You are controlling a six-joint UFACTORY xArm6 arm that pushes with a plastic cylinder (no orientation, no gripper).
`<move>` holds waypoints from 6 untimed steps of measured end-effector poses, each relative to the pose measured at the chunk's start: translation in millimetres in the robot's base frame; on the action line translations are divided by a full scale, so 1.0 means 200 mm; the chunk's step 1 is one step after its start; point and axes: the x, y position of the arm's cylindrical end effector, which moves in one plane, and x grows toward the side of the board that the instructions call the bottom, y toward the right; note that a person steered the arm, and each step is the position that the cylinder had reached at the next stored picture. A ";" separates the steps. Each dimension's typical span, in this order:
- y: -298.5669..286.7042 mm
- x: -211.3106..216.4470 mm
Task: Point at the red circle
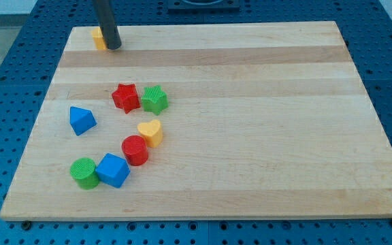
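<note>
I see the wooden board (250,136) filling most of the view. I have no gripper, only the rod; my tip (112,47) stands near the view's top left, touching a yellow block (98,38), shape unclear. The red circle (135,150) lies well below, between the yellow heart (151,132) and the blue cube (113,170).

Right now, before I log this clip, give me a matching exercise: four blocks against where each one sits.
Blocks:
1. red circle
2. green star
3. blue triangle
4. yellow block

Places:
A. touching my tip, at the view's top
B. right of the red star
C. alone, leftmost of the cluster
D. just below the yellow heart

Pairs: 1-D, 2-B, 3-C, 4-A
</note>
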 end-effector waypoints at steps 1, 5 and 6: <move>-0.04 0.00; -0.07 0.23; -0.12 0.42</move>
